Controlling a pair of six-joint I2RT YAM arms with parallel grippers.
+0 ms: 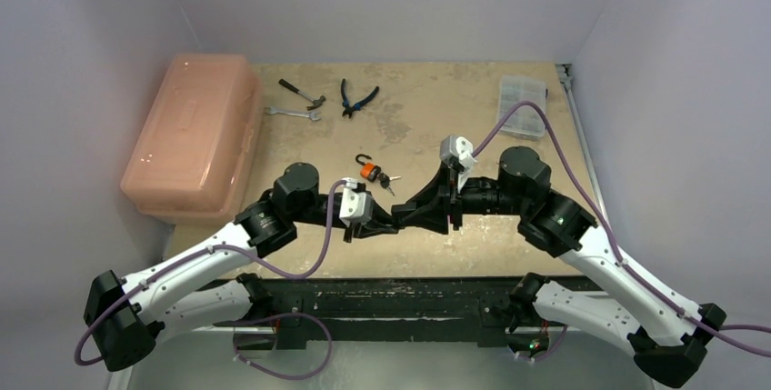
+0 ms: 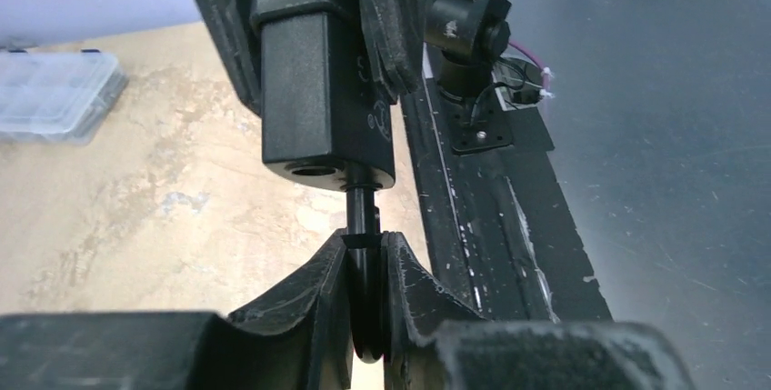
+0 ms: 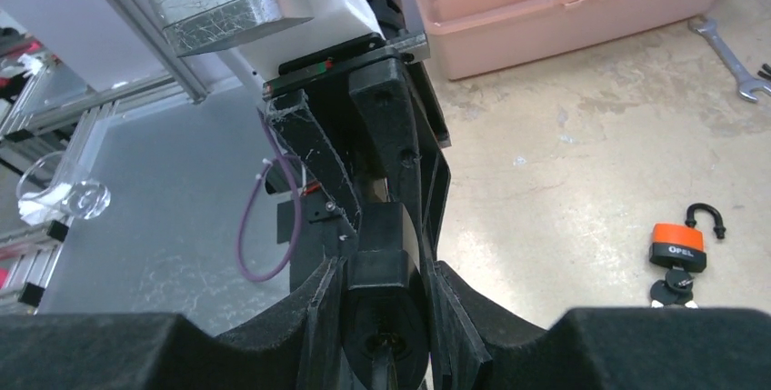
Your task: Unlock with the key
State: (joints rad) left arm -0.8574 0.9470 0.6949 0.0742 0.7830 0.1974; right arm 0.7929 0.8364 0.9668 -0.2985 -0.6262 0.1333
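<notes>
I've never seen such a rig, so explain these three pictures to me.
These are two robot arms, each ending in a two-finger gripper. One picture looks down from above; the other two come from cameras on the wrists. The left gripper pinches the shackle of a black padlock, which the right gripper clamps. On the table lie an orange padlock with keys, a pink box, a hammer, a wrench, pliers and a clear case.

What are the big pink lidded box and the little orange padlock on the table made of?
The large pink lidded box looks like glossy, translucent moulded plastic: light glints on its lid. The small orange padlock seems to have a matte orange plastic or painted cover; its dark curved shackle is probably coated metal, hard to confirm.
</notes>
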